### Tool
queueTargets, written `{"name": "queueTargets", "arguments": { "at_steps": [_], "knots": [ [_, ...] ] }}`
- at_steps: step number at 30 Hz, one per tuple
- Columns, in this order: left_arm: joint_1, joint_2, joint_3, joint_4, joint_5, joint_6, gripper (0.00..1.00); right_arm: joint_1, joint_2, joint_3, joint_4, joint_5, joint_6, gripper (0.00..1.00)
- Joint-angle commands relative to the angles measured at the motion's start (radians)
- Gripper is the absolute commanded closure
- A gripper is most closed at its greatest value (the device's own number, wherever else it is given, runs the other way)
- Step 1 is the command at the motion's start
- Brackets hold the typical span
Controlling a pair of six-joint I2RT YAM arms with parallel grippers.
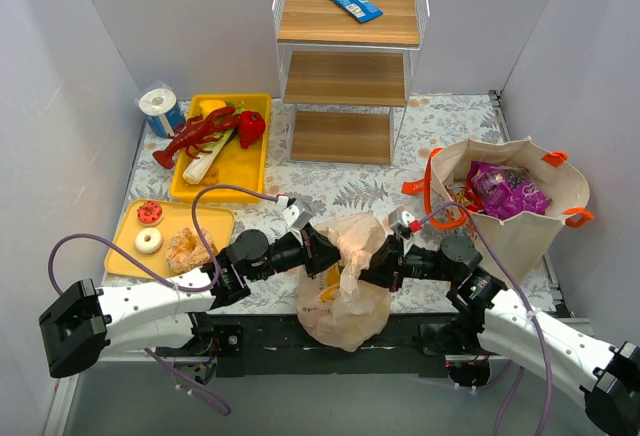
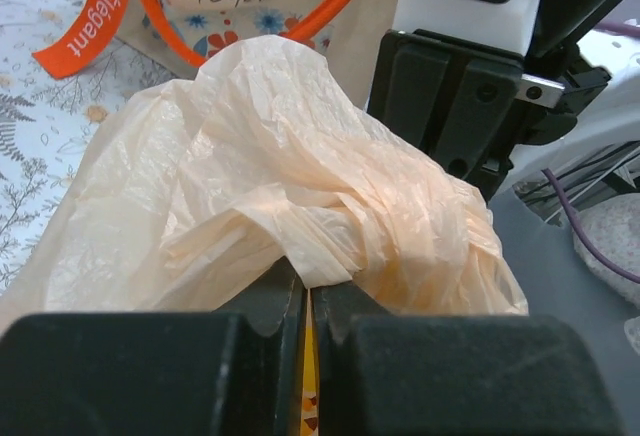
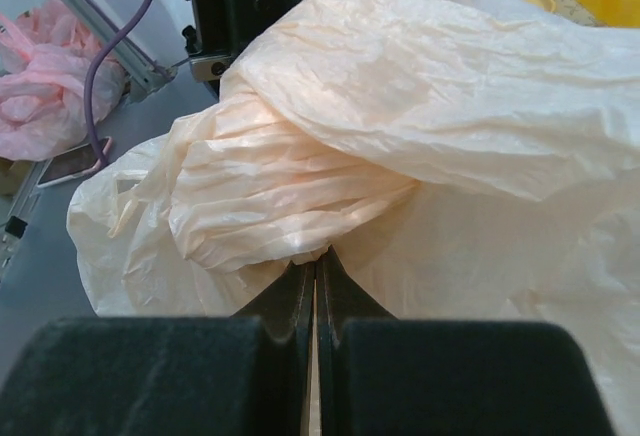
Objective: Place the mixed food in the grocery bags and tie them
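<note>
Now | peach bag (image 1: 345, 301) crumpled, top twisted | left tool (image 2: 308, 301), right tool (image 3: 316, 276) both clamped on its plastic

2 white arms (image 1: 150, 304) with black joints (image 1: 248, 249) and purple cables (image 1: 235, 187).

I work in a robotics lab test cell, not a home or a shop. Plain pale panels (image 1: 60, 106) wall in my table (image 1: 440, 121) on three sides, under a flowered cloth. My left arm (image 1: 150, 304) and right arm (image 1: 530, 326) are bolted to a black rail (image 1: 330, 336) at the near edge, with purple cables (image 1: 70, 246) looping loose. The goods are props: a toy lobster (image 1: 195, 134) on a yellow tray (image 1: 250, 171), fake doughnuts (image 1: 148, 241) on a second tray (image 1: 215, 221), and a small wire shelf rack (image 1: 345, 66).
</note>
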Motion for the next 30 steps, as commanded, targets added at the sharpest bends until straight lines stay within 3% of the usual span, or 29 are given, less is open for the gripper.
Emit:
{"name": "queueTargets", "arguments": {
  "at_steps": [1,6,11,18,30],
  "knots": [
    [0.008,-0.043,-0.003,0.024,-0.045,0.004,1.0,-0.013,-0.039,0.098,-0.143,0.069,-0.051,0.99],
    [0.052,-0.23,-0.031,-0.136,-0.285,-0.002,1.0,-0.03,-0.067,0.248,-0.416,0.201,-0.156,0.99],
    [0.13,-0.282,-0.01,-0.286,-0.286,-0.001,1.0,-0.036,-0.001,0.434,-0.648,0.349,-0.22,0.99],
    [0.136,-0.324,0.009,-0.346,-0.289,0.007,1.0,-0.059,0.07,0.532,-0.751,0.541,-0.29,0.99],
    [0.136,-0.473,0.012,-0.527,-0.289,-0.016,1.0,-0.147,0.188,0.562,-0.745,0.764,-0.332,0.99]
  ]
}}
